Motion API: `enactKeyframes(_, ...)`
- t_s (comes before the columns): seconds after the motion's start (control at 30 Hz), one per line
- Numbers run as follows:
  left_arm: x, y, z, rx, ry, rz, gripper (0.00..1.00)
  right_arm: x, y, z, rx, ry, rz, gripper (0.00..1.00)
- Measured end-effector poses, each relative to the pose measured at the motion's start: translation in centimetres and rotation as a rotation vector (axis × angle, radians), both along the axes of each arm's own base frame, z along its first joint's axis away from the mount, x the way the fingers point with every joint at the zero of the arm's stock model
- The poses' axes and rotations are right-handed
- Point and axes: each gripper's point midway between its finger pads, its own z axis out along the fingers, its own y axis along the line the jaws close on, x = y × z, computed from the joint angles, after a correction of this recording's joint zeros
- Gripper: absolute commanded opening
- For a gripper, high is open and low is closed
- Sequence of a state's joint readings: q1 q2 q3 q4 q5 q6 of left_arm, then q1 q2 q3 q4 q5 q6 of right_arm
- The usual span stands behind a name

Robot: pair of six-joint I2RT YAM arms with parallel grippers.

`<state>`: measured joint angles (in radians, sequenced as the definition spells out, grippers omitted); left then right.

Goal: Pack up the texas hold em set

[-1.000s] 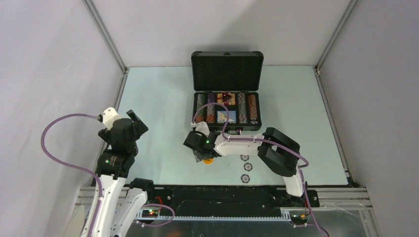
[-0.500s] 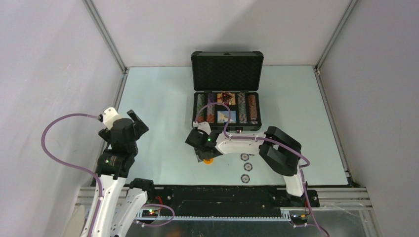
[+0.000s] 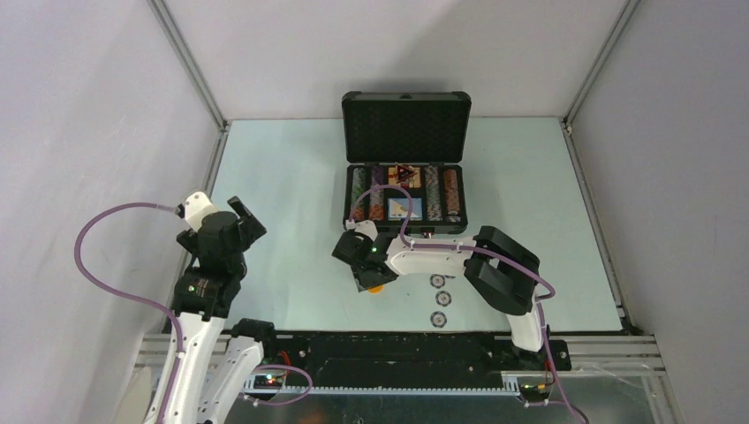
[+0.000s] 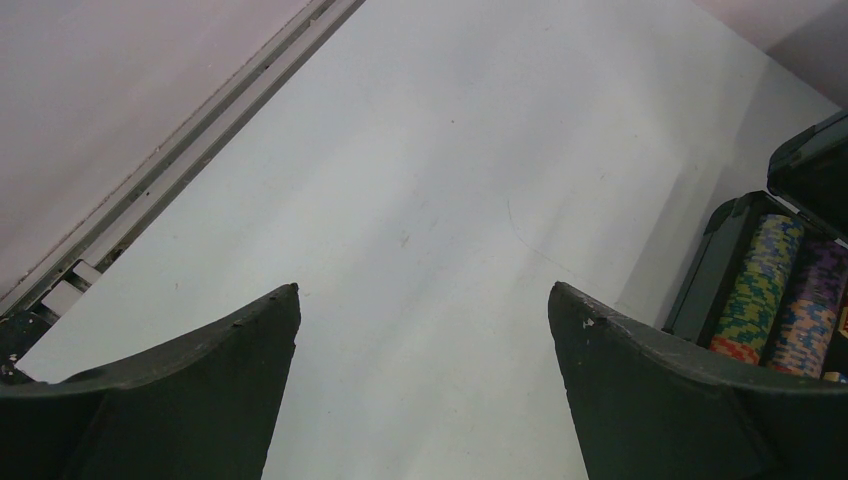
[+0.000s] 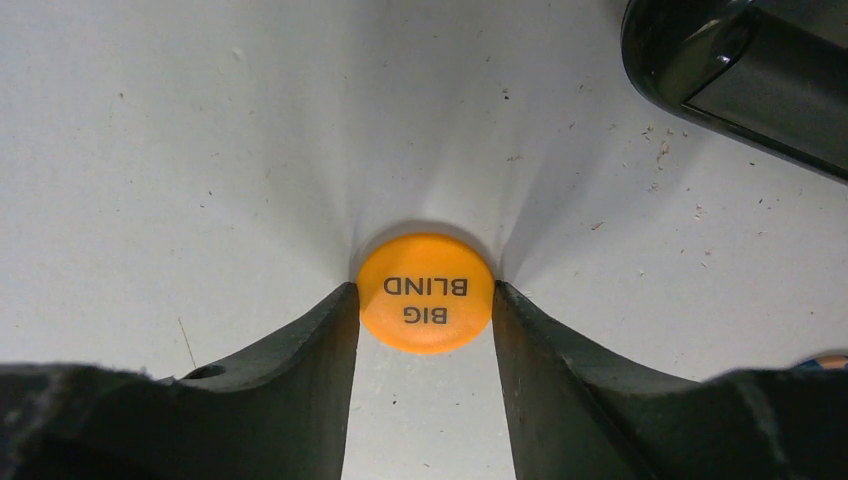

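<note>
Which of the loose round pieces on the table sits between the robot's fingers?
The orange BIG BLIND button, pinched by the right gripper; the paler discs lie apart.

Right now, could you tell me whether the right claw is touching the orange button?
Touching. In the right wrist view, both fingers of the right claw sit flush against opposite edges of the button, no gap visible.

Bright orange button (image 5: pixel 427 292), dark lettering across its face, sitting on a pale mint-white table (image 3: pixel 283 177). Black case (image 3: pixel 405 128) with a dimpled black lining; inside, striped chips (image 4: pixel 757 275) in yellow, green and blue, then purple beside them.
</note>
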<state>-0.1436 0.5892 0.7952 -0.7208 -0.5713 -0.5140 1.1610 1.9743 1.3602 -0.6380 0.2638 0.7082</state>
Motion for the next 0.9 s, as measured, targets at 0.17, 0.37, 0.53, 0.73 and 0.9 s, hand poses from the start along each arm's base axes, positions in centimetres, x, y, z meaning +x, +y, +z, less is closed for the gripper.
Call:
enactKeyframes(0.17,0.0,0.0,0.0,-0.001,-0.001,-0.001,0.98,0.0,0.0,0.1,0.000,0.002,-0.005,0.50)
enactKeyframes(0.37,0.0,0.0,0.0,0.000,0.000,-0.001,0.98,0.1,-0.1,0.1,-0.001,-0.002,-0.008,0.49)
enactKeyframes(0.53,0.0,-0.1,0.0,-0.001,0.000,-0.003,0.98,0.6,-1.0,0.3,-0.020,0.008,-0.008,0.49)
enactKeyframes(0.73,0.0,-0.1,0.0,-0.001,0.000,-0.003,0.98,3.1,-1.8,3.1,-0.028,-0.014,-0.018,0.50)
enactKeyframes(0.9,0.0,-0.1,0.0,-0.001,0.000,-0.003,0.98,5.0,-1.2,7.1,0.036,-0.075,-0.017,0.52)
